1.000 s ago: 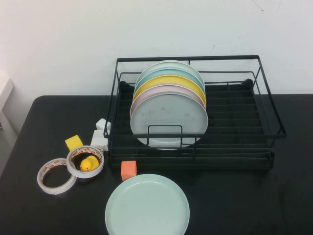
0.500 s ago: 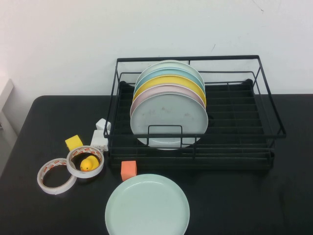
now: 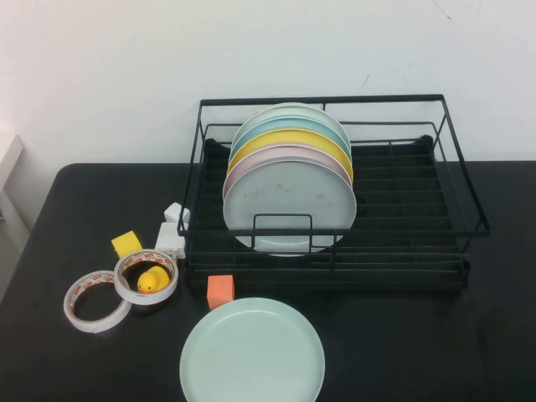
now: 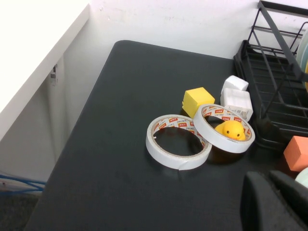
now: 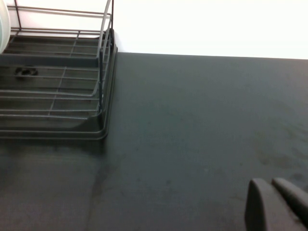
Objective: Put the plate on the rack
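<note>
Black matte table point(image 3: 75, 360) carrying all items, read left to right with the table centre as the dial. At about 8 o'clock: two white tape rolls with red print point(image 3: 98, 300), overlapping, the right one ringing a small yellow rubber duck point(image 3: 152, 280); just beyond them a yellow cube point(image 3: 126, 244) and two white blocks point(image 3: 172, 234) touching the rack's left end. An orange cube point(image 3: 219, 290) sits between rack and plate. At 6 o'clock, flat at the near edge: the large round pale mint-green plate point(image 3: 252, 352), untouched. At 12 o'clock: the big rectangular black wire rack point(image 3: 402, 209), its left part filled with upright plates, the front one greyish-white point(image 3: 289, 205), with pink, yellow and teal rims behind; the right part shows vacant slots.

The left hand point(image 4: 274, 202) appears only as a dark tip in its wrist view, above the table near the tape rolls; the right hand point(image 5: 276, 204) likewise, above bare table off the rack's right end. Both are shut; neither visibly holds anything.

Handling, as judged: the plate looks rigid, light, smooth, possibly slippery. Lying flat, it offers only its shallow raised rim; a pinch across the near edge seems most workable.
</note>
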Robot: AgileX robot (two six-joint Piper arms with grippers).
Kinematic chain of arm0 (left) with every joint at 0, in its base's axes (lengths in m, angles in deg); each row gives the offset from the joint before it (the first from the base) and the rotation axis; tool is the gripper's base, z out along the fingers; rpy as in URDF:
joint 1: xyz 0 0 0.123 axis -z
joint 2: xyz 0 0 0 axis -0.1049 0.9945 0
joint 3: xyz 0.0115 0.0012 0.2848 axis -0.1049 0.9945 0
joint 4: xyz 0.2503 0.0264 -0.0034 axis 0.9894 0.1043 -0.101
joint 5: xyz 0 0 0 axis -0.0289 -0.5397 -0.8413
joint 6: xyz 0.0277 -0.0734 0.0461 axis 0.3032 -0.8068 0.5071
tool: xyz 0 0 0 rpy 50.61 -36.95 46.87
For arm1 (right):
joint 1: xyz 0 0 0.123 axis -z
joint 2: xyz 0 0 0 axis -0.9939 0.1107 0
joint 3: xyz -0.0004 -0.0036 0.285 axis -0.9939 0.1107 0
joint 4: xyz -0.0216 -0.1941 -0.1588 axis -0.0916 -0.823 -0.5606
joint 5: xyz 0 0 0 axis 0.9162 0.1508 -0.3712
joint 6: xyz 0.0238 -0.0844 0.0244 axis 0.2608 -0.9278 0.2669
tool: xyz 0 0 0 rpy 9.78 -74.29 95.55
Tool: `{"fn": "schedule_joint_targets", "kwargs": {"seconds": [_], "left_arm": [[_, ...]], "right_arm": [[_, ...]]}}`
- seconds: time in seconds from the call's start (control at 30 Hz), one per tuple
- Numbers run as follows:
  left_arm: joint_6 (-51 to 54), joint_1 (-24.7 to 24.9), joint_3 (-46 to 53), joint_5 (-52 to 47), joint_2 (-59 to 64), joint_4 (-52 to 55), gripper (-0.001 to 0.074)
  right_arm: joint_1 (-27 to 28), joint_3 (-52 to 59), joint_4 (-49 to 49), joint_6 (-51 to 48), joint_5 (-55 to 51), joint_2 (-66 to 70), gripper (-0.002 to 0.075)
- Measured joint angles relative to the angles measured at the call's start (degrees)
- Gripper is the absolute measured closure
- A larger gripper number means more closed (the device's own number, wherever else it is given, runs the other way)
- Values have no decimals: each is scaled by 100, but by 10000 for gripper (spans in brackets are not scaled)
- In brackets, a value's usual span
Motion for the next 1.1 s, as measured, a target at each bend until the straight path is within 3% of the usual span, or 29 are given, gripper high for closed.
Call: {"fn": "schedule_joint_targets", "kwargs": {"seconds": [0.17, 0.37, 0.5, 0.63, 0.73, 0.93, 1.1], "left_arm": [[-461, 10, 10, 241, 0, -444, 738], [-2641, 10, 23, 1324, 0, -3654, 738], [-2926, 10, 23, 1605, 0, -4658, 737], [-2937, 10, 23, 1641, 0, -4901, 738], [-2937, 10, 23, 1722, 0, -5116, 737], [-2611, 45, 23, 1390, 0, -5181, 737], [-741, 91, -503, 238, 32, -4998, 737]], "right_arm": [[0, 0, -21, 0, 0, 0, 728], [0, 0, 780, 65, 41, 0, 728], [0, 21, 2075, 77, 139, 0, 728], [0, 49, 4020, 87, 239, 0, 728], [0, 49, 4877, 87, 254, 0, 728], [0, 49, 5215, -162, 290, 0, 728], [0, 49, 5327, -332, 290, 0, 728]]}}
